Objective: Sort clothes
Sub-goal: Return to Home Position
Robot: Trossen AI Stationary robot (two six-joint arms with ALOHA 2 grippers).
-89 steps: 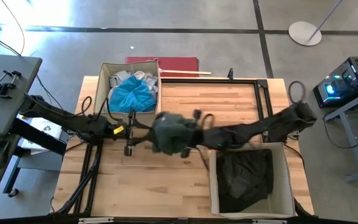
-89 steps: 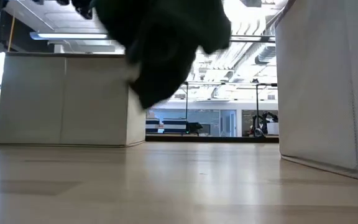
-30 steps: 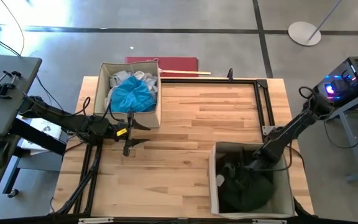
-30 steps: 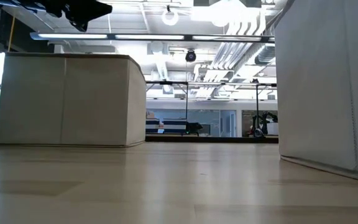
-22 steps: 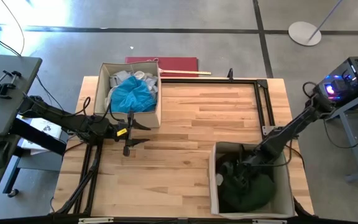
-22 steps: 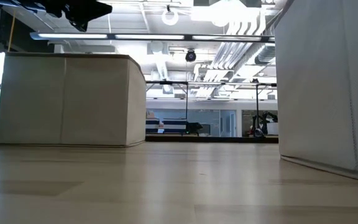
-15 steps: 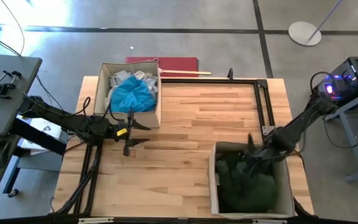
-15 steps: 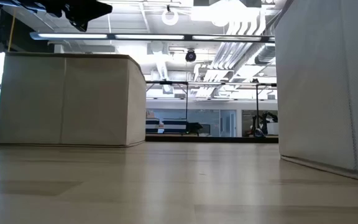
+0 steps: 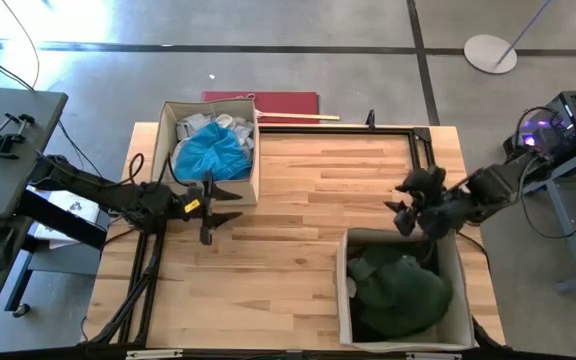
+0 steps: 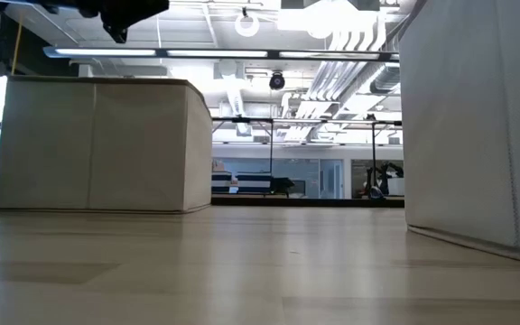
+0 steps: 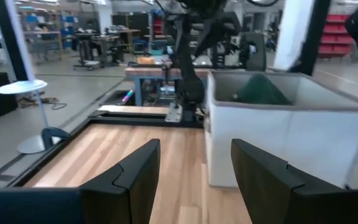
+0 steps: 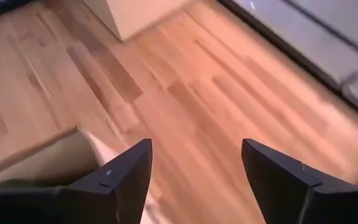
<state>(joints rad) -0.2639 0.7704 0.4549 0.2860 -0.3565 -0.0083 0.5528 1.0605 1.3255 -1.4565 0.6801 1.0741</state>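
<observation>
A dark green garment (image 9: 403,290) lies heaped in the beige box (image 9: 342,290) at the table's near right, on top of darker clothes; the left wrist view shows it too (image 11: 257,90). The beige box (image 9: 168,150) at the far left holds a bright blue garment (image 9: 211,152) and white and pale ones (image 9: 193,125). My right gripper (image 9: 405,207) hangs open just beyond the right box's far rim, with nothing between its fingers (image 12: 194,180). My left gripper (image 9: 218,207) stands open beside the left box's near right corner, pointing toward the right (image 11: 194,180).
Bare wooden table (image 9: 308,190) lies between the two boxes. A black frame rail (image 9: 423,150) runs along the far and right sides of the table. A red mat (image 9: 263,103) with a wooden stick lies beyond the far edge. In the low view both box walls (image 10: 97,144) (image 10: 477,126) flank the table top.
My right gripper has let go of the dark green garment inside the right box, risen out of the box and drawn back toward the far edge. The garment has settled, spread over the darker clothes there.
</observation>
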